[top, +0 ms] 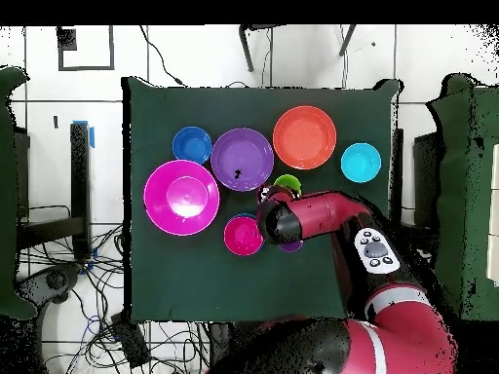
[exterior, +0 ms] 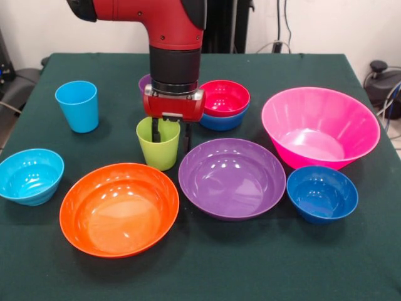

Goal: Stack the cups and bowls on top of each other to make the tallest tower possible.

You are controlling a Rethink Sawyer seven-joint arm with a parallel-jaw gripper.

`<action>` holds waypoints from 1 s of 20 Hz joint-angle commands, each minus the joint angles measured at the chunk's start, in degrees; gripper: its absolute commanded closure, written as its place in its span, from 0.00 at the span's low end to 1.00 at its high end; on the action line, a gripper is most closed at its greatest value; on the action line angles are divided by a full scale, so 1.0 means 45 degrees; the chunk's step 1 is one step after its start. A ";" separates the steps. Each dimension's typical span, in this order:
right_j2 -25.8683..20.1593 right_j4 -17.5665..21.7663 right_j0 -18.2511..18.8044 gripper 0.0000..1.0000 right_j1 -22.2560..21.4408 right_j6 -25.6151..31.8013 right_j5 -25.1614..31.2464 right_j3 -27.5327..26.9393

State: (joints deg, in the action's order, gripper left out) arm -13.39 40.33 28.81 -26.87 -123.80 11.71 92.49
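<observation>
My gripper [exterior: 170, 142] hangs open over the lime green cup [exterior: 156, 149], one finger inside it and the other outside its right wall. That cup stands upright, partly visible from above [top: 287, 182]. A light blue cup [exterior: 77, 105] is at the left. Behind my wrist, a bit of the purple cup [exterior: 145, 82] shows. The red bowl [exterior: 223, 97] sits nested in a blue bowl [exterior: 222, 121], forming a low tower. Around them lie the cyan bowl [exterior: 30, 175], orange bowl [exterior: 119, 208], wide purple bowl [exterior: 232, 177], dark blue bowl [exterior: 322, 193] and big pink bowl [exterior: 319, 125].
All pieces rest on a dark green tablecloth [exterior: 207, 269]. In the overhead view my arm [top: 322, 216] covers the light blue cup and most of the purple cup [top: 291, 246]. Chairs and cables surround the table.
</observation>
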 commanded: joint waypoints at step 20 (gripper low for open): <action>0.0284 0.0047 -0.0723 0.00 0.0173 -0.0509 -0.0541 -0.0776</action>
State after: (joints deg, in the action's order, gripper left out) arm -10.83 40.32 27.36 -26.34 -123.80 11.71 92.42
